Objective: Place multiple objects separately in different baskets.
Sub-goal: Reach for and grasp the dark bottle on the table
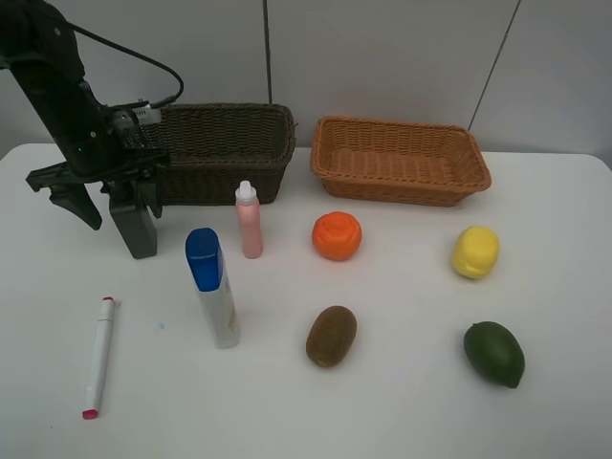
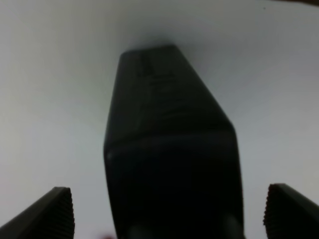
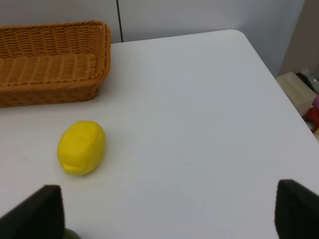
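The dark green box stands up straight on the white counter (image 1: 402,411), just in front of the dark brown basket (image 1: 225,180). Its long side goes up and down. The left gripper (image 2: 169,219) is down around it with its two fingers (image 2: 55,214) wide apart, one on each side. The fingers do not touch the box.

The pink bottle (image 1: 250,222) stands up too, white cap on top, near the box. The white tube (image 1: 216,301) has its blue cap on the end nearer the baskets. I cannot tell if it stands or lies. The marker (image 1: 98,356) lies flat, with its red tip pointing at the near edge of the counter.

The orange (image 1: 337,235) sits in front of the light basket (image 1: 402,189). The lemon (image 1: 475,251) is off to the right. The kiwi (image 1: 331,336) and the dark green fruit (image 1: 494,353) lie closer to the near edge.

The right gripper (image 3: 167,214) hangs above the counter near the lemon. Its fingers are apart and hold nothing.
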Controlling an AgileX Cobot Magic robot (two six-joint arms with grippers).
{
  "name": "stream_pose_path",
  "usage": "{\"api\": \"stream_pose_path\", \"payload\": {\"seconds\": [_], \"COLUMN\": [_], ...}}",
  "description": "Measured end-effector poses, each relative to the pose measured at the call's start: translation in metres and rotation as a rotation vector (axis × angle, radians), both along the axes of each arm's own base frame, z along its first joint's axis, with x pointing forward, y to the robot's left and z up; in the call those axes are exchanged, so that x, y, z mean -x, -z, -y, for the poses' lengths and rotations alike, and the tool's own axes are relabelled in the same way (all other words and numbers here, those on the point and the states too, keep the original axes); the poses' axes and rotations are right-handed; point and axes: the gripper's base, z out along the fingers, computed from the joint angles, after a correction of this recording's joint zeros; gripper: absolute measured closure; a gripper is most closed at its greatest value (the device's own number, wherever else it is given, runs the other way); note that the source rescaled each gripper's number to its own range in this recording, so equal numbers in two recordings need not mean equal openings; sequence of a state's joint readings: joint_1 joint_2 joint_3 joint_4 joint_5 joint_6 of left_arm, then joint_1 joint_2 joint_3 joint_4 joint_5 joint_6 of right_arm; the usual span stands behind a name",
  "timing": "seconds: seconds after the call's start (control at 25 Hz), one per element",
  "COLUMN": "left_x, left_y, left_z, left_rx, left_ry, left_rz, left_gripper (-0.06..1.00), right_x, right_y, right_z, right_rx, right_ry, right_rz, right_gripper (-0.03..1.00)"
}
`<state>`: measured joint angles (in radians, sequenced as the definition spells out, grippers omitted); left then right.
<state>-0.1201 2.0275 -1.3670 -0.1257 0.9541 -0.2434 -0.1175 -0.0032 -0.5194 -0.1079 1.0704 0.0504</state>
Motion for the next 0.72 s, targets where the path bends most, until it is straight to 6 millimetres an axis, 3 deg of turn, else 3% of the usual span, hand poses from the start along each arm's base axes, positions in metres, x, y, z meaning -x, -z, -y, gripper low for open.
{"api": "stream_pose_path", "payload": {"seconds": [0.12, 0.16, 0.28, 0.56, 0.72], "left_x": [0.0, 0.0, 0.001, 0.003, -0.001], "left_y": [0.003, 0.004, 0.003, -0.001, -0.038], "left_z": [0.0, 0.0, -0.001, -0.004, -0.002], "left_rx": [-0.001, -0.002, -0.01, -0.045, -0.023], "left_ry": [-0.003, -0.004, 0.002, 0.047, 0.1], "left_rz": [-0.011, -0.014, -0.02, -0.069, -0.059], "left_gripper": [0.04, 0.14, 0.58, 0.57, 0.57], "right_x": [0.0, 0.0, 0.0, 0.0, 0.0], "right_y": [0.0, 0.0, 0.0, 0.0, 0.0], "right_z": [0.0, 0.0, 0.0, 0.0, 0.0], "right_rx": [0.0, 0.0, 0.0, 0.0, 0.0], "right_ry": [0.0, 0.0, 0.0, 0.0, 0.0], "right_rz": [0.0, 0.0, 0.0, 0.0, 0.0], "right_gripper": [-0.03, -0.03, -0.03, -0.03, -0.03]}}
